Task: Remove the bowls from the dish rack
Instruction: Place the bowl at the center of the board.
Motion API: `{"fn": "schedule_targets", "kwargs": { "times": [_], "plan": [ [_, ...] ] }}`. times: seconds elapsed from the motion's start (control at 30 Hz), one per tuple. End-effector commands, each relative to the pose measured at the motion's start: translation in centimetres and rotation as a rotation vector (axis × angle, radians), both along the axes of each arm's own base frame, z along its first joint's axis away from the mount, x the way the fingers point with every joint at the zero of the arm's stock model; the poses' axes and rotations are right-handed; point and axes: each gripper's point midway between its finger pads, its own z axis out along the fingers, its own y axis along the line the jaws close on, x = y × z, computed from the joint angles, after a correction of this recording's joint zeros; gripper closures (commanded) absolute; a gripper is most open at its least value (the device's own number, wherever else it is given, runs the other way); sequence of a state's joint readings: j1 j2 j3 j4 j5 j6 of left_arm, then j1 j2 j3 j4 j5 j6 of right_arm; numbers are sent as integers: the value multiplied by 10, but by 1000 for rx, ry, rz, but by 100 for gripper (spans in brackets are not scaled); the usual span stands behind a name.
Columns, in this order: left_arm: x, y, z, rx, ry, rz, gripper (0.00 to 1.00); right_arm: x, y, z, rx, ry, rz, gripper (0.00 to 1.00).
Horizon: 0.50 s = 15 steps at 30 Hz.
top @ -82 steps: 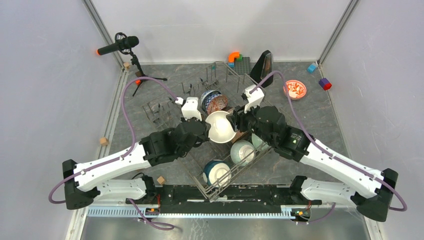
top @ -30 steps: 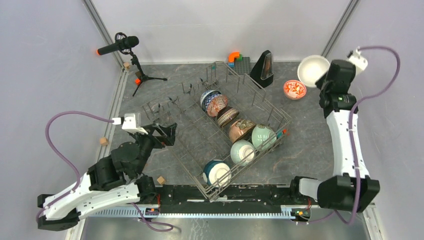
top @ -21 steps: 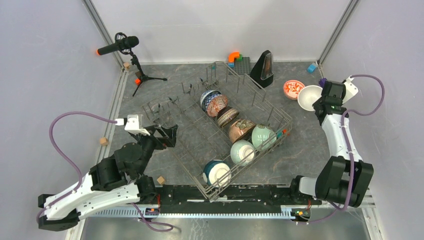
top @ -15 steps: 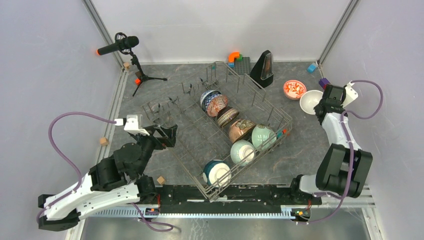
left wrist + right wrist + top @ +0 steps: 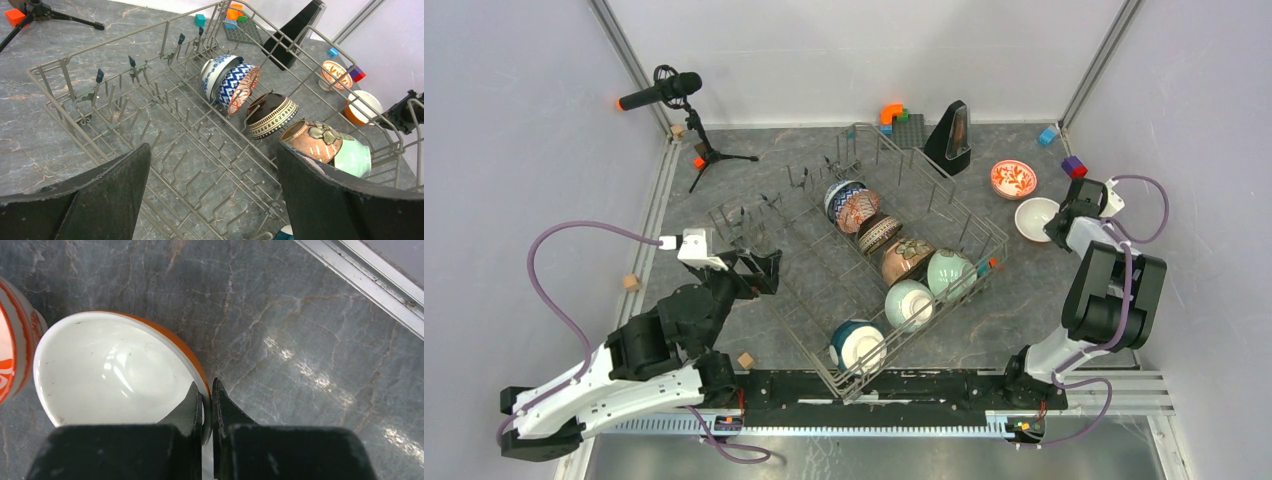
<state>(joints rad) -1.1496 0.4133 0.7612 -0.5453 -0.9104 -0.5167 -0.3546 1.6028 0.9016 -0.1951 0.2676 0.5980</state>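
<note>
Lowered since earlier, white bowl (image 5: 1034, 217) now rests by the red-floral bowl (image 5: 1013, 179) on the desk (image 5: 1044, 290), right gripper (image 5: 208, 392) pinching its rim; release only when seated flat; left gripper (image 5: 212, 150) wide open, empty.

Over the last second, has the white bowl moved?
Yes. The white bowl travelled down toward the desk: it was held higher up, and now is just nearer than the red-floral bowl, rim pinched by the right end effector.

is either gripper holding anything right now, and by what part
The right gripper pinches the white bowl, orange outside, by its rim, one finger each side. The left gripper is open, holding nothing.
</note>
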Motion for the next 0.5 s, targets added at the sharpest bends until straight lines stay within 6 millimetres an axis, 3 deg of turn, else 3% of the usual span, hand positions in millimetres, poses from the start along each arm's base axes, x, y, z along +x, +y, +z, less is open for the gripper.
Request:
{"fn": "schedule_targets", "kwargs": {
  "times": [0.0, 0.1, 0.27, 0.47],
  "plan": [
    [3, -2, -5, 61, -1, 7, 0, 24, -12, 16, -15, -69, 2, 100],
    [4, -2, -6, 72, 2, 8, 0, 24, -13, 10, 1, -60, 3, 96],
    [4, -1, -6, 72, 2, 15, 0, 23, -12, 4, 25, -53, 12, 77],
    [4, 0, -6, 72, 2, 16, 0, 22, -17, 10, -5, -40, 25, 64]
  ]
}}
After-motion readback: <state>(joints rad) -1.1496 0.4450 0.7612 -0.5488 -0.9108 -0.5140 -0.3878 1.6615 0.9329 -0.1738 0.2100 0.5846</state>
